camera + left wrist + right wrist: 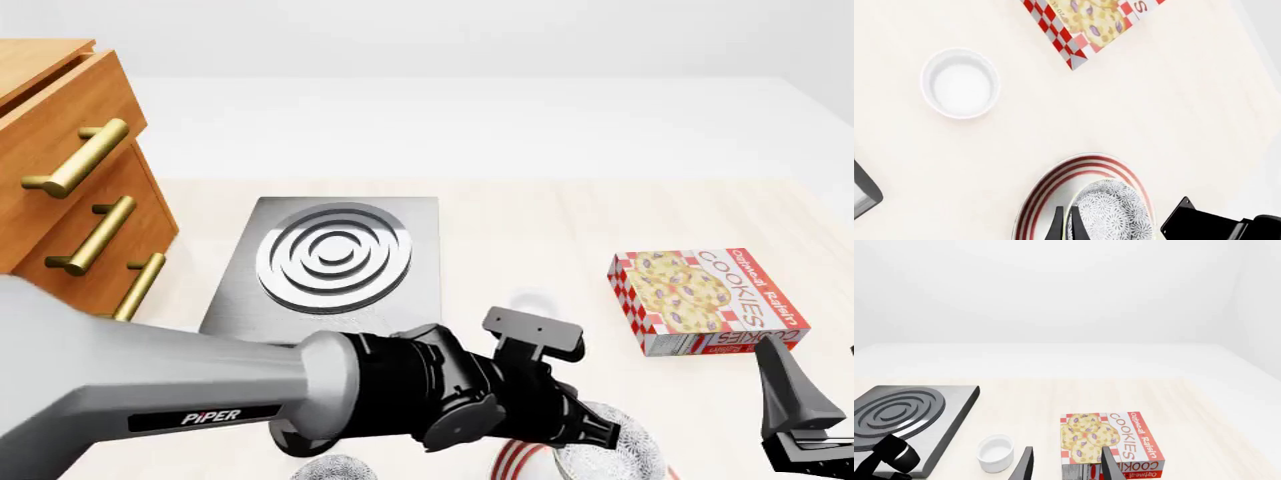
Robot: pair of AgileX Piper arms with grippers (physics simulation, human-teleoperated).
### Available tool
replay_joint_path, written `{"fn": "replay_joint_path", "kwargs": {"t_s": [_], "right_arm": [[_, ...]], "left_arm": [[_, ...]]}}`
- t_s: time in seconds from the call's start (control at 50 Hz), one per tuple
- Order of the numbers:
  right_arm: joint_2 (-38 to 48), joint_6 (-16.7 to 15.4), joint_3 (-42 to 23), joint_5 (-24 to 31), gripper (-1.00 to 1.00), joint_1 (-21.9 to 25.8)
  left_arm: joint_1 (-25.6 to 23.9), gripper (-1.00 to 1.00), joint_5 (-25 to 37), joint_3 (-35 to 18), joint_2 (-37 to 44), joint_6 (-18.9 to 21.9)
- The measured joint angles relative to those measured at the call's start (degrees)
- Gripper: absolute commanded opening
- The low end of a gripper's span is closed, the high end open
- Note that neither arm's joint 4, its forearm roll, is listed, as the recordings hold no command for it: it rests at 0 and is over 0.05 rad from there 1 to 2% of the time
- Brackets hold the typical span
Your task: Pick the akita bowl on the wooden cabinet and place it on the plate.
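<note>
With the akita bowl (1113, 212) off the wooden cabinet (64, 190) and hanging over the plate (1047, 190), the job looks close to done. In the left wrist view the left gripper (1067, 225) has its 2 dark fingertips (1057, 226) pinched close together on the bowl's near rim, so it reads as clamped on the bowl. The speckled bowl sits within the red rings of the plate. Whether it rests on the plate or hangs just above it cannot be told from these views. What appears to remain is to settle the bowl, let go and lift the arm away.

From the front camera the left arm (200, 400) crosses low over the table (561, 215) and hides most of the plate; only a red sliver and the bowl's top show at the bottom edge. The plate lies near the table's front edge, so a retreat looks safest going upward. The small white cup (959, 83) stands well apart from the plate, and the cookie box (707, 300) lies farther off toward the right. The steel burner plate (327, 255) sits beside the cabinet, behind the arm.

The right gripper (1066, 465) idles with its jaws spread, holding nothing, facing the cookie box, and clear of the plate.
</note>
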Motion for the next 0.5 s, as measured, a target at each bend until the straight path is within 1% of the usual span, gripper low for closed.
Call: {"fn": "replay_joint_path", "kwargs": {"t_s": [0.5], "right_arm": [[0.0,0.0,0.0,0.0,1.0,0.0]], "left_arm": [[0.2,-1.0,-1.1,0.5,1.1,-0.4]]}}
